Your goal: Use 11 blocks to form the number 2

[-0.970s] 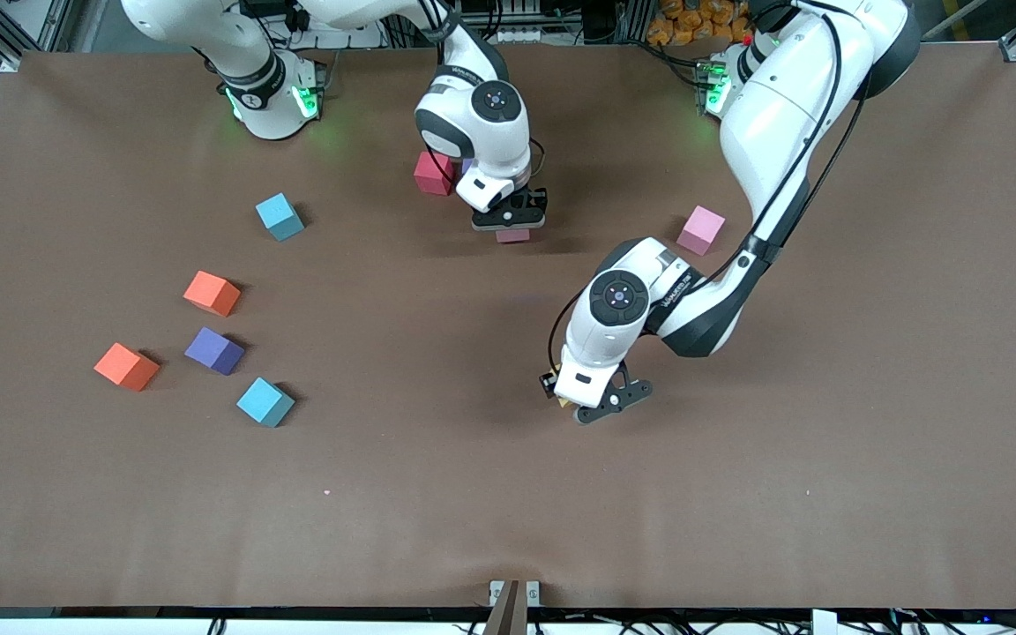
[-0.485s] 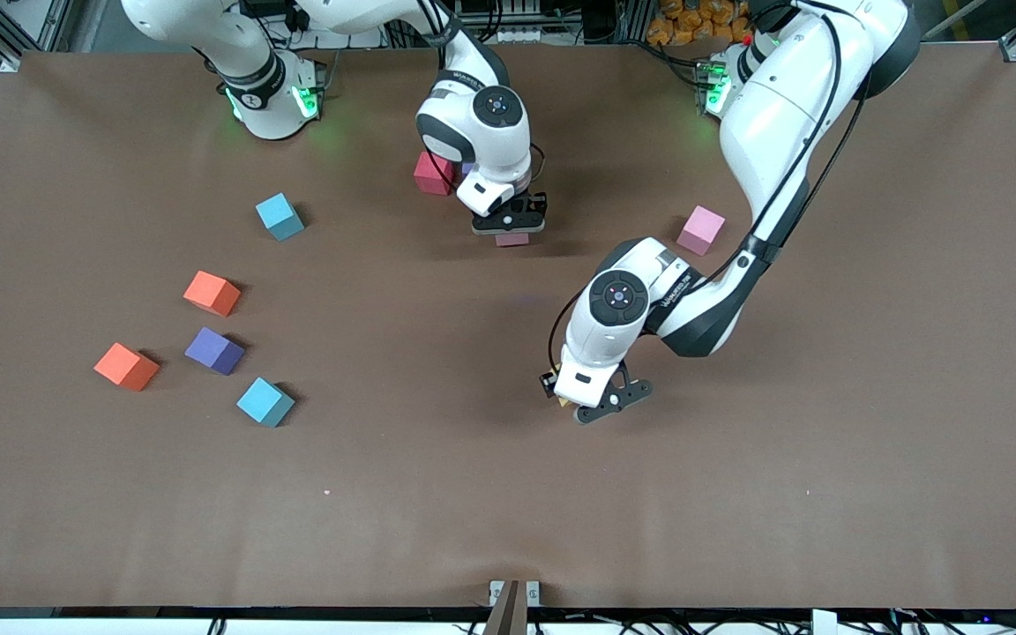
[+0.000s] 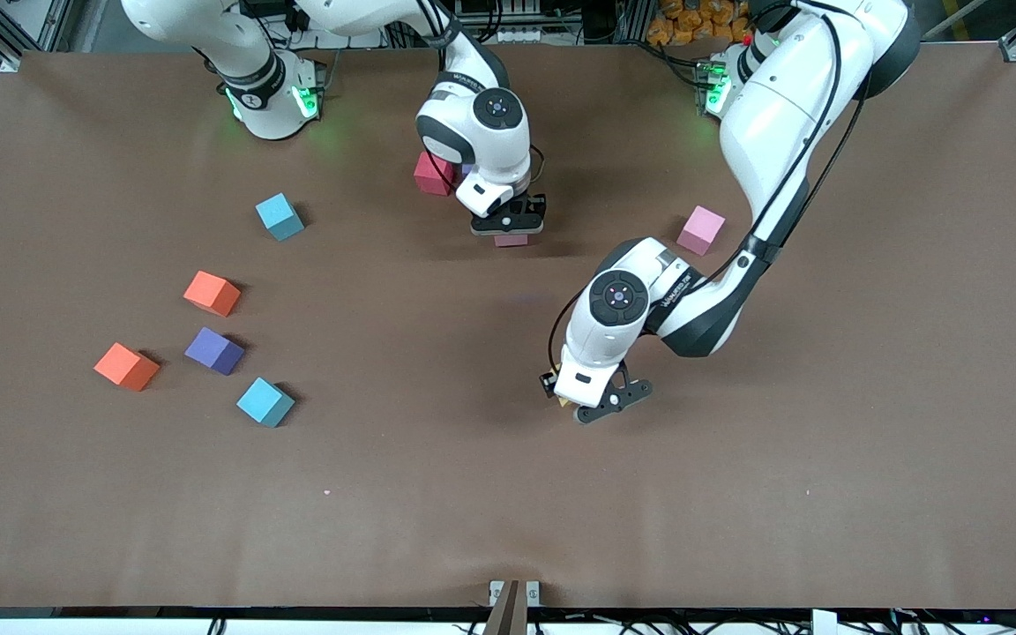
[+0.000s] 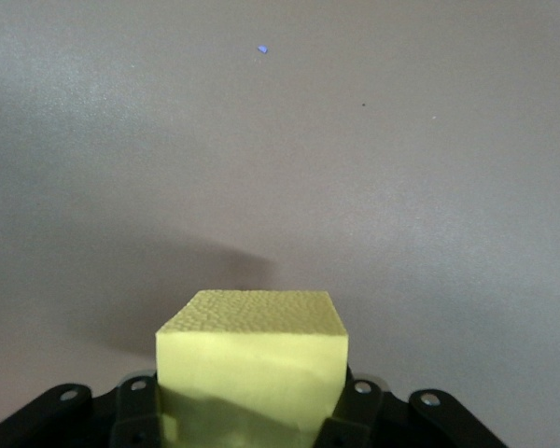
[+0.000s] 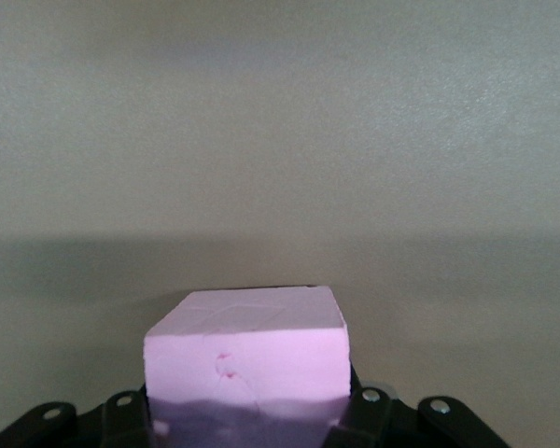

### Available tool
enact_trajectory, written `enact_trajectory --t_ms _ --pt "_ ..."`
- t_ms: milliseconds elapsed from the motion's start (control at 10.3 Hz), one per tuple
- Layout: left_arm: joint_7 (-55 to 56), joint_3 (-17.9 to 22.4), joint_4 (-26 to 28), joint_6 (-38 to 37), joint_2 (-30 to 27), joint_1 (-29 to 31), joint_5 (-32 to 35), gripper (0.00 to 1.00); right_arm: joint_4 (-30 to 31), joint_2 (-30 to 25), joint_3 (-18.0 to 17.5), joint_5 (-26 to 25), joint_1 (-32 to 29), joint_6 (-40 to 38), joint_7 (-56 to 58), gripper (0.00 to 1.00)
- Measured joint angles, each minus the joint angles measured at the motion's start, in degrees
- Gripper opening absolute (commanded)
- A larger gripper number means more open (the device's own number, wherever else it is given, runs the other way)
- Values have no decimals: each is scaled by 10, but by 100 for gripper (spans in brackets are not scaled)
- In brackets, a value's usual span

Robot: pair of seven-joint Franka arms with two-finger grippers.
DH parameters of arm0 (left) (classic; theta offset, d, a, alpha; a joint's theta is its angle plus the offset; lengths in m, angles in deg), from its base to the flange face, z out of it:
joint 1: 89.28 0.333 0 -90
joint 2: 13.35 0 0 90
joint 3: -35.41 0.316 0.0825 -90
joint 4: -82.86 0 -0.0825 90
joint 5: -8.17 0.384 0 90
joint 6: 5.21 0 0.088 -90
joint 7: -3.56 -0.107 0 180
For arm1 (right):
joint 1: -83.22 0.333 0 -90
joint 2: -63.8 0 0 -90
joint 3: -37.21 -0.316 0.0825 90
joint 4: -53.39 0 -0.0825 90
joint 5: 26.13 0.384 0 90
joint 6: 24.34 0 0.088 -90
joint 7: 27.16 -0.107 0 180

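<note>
Front view shows the table with both arms out over its middle. The left gripper hangs over bare table and clamps a yellow block; the left wrist view shows the cube pinched between the jaws by two opposite side faces, its top face standing clear above them, a shadow on the table below suggesting it is off the surface. The right gripper clamps a pink block the same way, low over the table just beside a red block; whether that cube already rests on the table cannot be told. No number 2 is laid out yet, so the task looks to be at its start.

Loose blocks lie well apart from both sets of jaws: a second pink one toward the left arm's end, and two light blue, two orange and a purple one toward the right arm's end.

These cubes look like matte foam: light, slightly yielding, with a grainy skin that should grip well, not slip. A small dent shows on the pink face, so a hard squeeze probably marks them. Flat parallel sides, taken low and square across the middle, seem the best hold. Being light, a cube may shift if nudged on release beside a neighbour.
</note>
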Motion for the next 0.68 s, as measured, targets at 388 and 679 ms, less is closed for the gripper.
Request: enact_trajectory --t_ms 388,679 --pt "6 0 0 0 0 0 0 10 3 2 0 0 0 -1 -2 68" --pt "10 0 0 0 0 0 0 10 6 2 0 -1 0 -1 -3 77"
